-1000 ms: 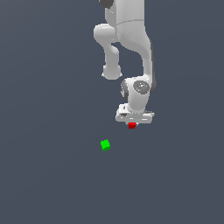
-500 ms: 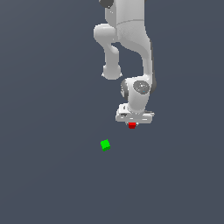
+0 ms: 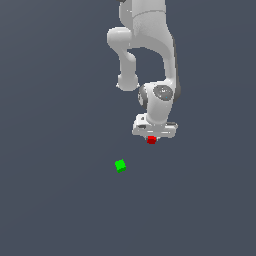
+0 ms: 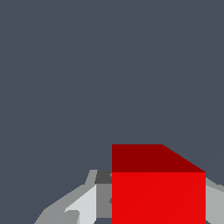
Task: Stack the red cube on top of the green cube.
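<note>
The gripper (image 3: 152, 137) clamps the red cube (image 3: 151, 140), its fingers mostly hidden; the green cube (image 3: 120, 165) sits apart on plain grey floor (image 3: 55, 200).

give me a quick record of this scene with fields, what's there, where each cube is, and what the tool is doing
arm: one white arm, reaching down from the top of the exterior view
tool: down over the red cube, fingers on either side of it; contact not clear
red cube: right under the tool
green cube: alone on the grey floor, toward the exterior view's left and lower, apart from the red cube
stack: not yet made
</note>
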Robot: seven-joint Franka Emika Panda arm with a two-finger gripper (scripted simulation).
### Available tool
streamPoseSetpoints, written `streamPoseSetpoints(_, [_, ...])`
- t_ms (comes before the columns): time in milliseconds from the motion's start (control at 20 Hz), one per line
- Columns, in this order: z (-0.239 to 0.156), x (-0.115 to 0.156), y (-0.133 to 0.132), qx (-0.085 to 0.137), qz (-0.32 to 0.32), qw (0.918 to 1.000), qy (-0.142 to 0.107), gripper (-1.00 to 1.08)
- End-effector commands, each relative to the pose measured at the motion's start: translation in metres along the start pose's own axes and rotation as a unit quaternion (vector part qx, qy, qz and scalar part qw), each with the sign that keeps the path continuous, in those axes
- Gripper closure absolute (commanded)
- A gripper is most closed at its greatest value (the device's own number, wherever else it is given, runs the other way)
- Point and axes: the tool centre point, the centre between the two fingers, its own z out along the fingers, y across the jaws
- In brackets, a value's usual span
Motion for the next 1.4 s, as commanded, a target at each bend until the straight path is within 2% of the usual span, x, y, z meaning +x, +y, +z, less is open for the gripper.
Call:
streamPoseSetpoints(0, [-0.016,0.000,0.000,0.000,0.000,1.0000,0.001,1.08])
streamPoseSetpoints(450, [-0.061,0.000,0.000,0.000,0.000,1.0000,0.001,1.08])
streamPoseSetpoints(850, [-0.064,0.003,0.003,0.000,0.000,1.0000,0.001,1.08])
streamPoseSetpoints(1350, [-0.050,0.043,0.043,0.000,0.000,1.0000,0.001,1.08])
